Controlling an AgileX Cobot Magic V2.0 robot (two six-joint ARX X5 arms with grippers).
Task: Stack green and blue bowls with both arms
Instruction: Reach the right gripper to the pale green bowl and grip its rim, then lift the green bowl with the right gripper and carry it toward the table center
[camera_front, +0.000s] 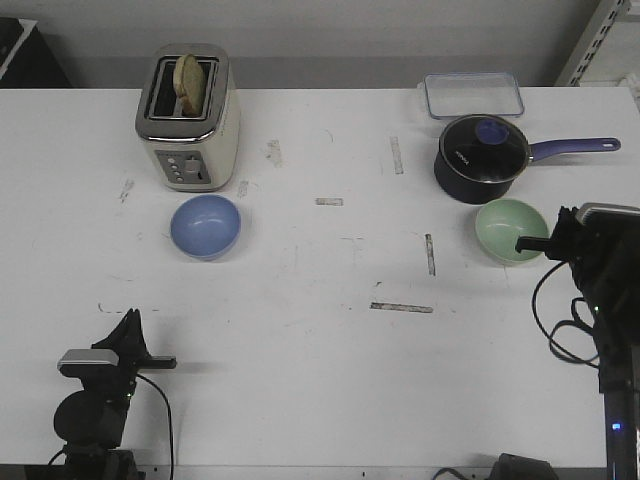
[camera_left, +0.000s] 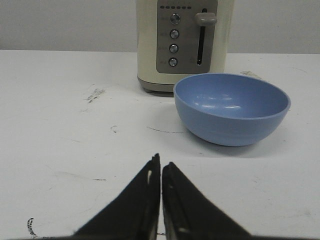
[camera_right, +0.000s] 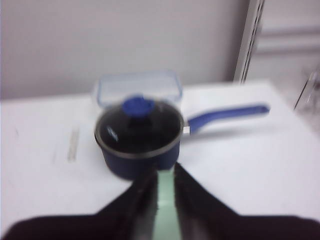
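Left pincer (camera_front: 150, 362), pressed together, idles near the tabletop's front edge; right pincer (camera_front: 530, 243) hangs well above the green bowl, blue bowl (camera_front: 205, 225) well apart leftward

White table (camera_front: 300, 320) with toaster (camera_front: 188, 120), blue bowl (camera_front: 205, 226), green bowl (camera_front: 510, 230), saucepan (camera_front: 483, 158), container (camera_front: 472, 95).

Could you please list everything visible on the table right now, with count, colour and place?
Blue bowl: one, periwinkle, left side, just in front of the toaster.
Green bowl: one, mint, right side, in front of the saucepan.
Toaster: one, cream and silver, back left, a slice in one slot.
Saucepan: one, dark navy, glass lid, back right.
Container: one, clear, behind the saucepan.
Left gripper: black, shut, short of the blue bowl.
Right gripper: black, well above the green bowl.
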